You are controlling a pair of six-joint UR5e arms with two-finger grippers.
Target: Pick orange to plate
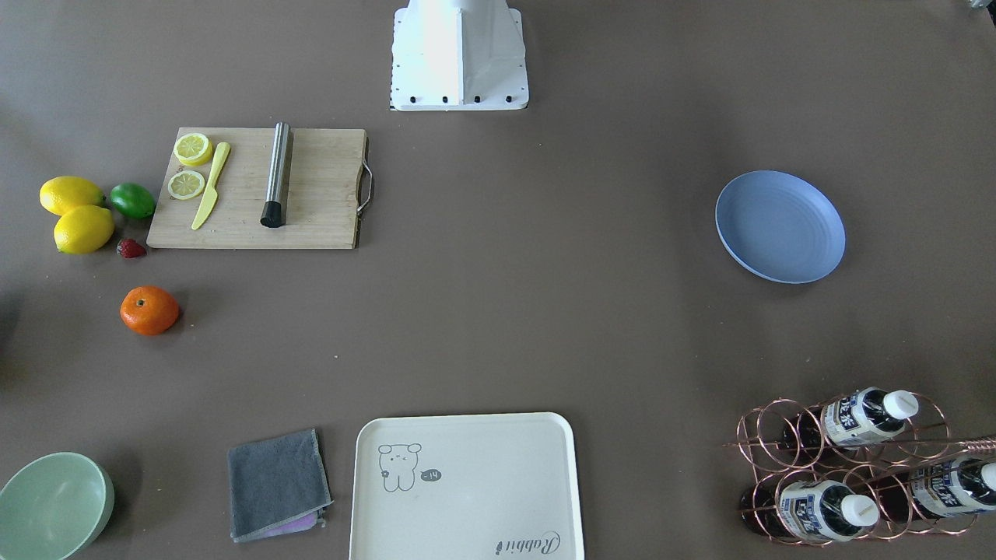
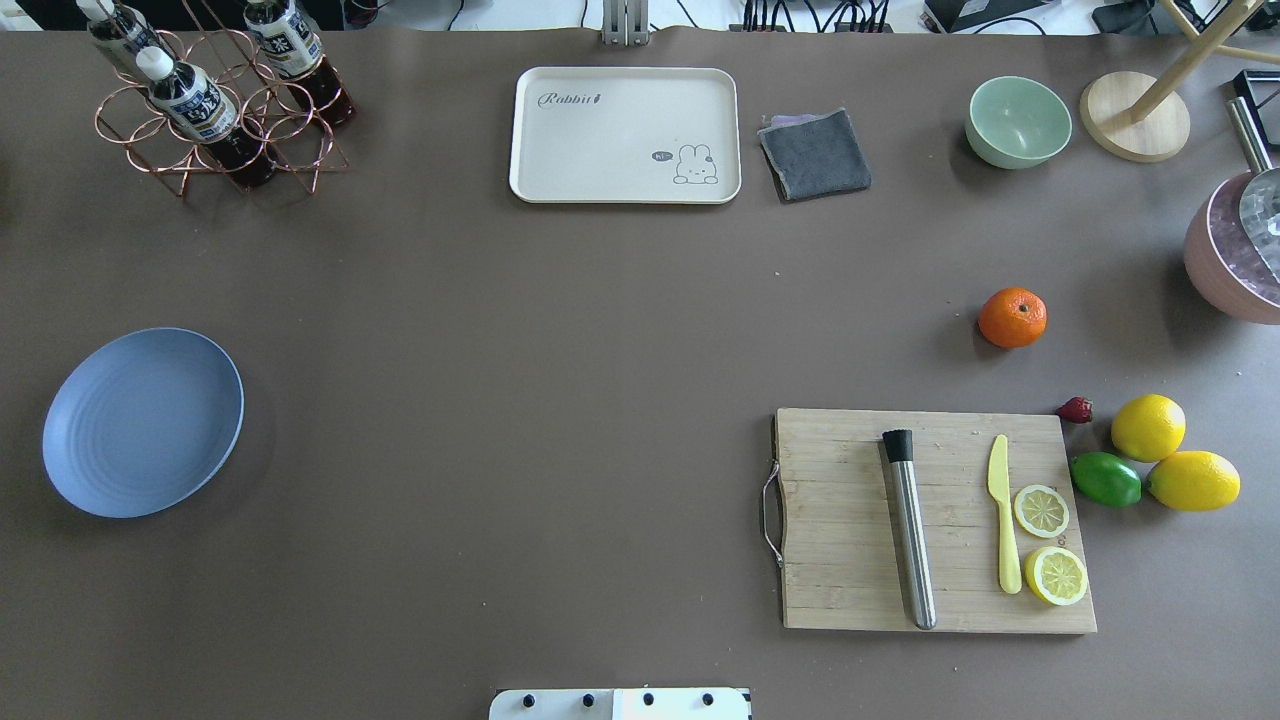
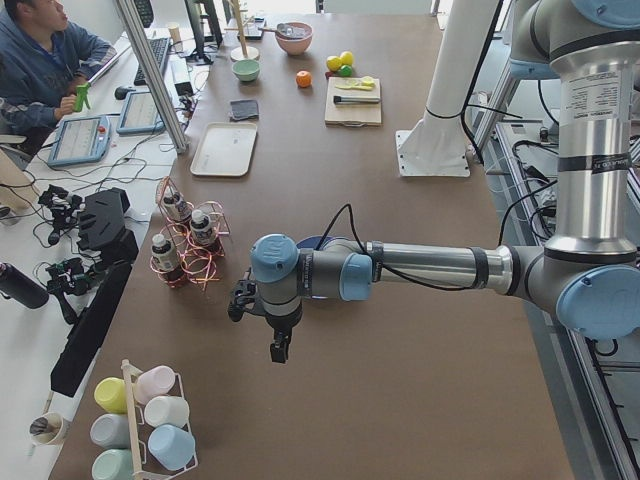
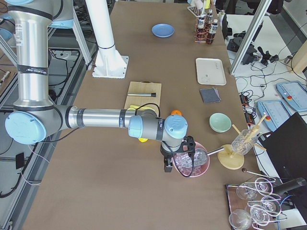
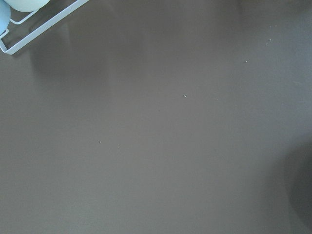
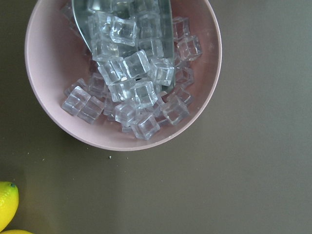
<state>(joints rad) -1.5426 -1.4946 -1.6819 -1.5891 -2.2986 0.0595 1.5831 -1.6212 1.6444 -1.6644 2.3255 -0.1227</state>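
Orange: near wooden cutting board. Pale blue plate: well apart from it. Left gripper, right gripper: above table, both empty, whether open or closed cannot be told

Left arm, right arm outstretched level, wrists down; jaws' state unclear.

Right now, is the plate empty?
Empty: the plate shows only bare blue rings; the orange lies far from it.
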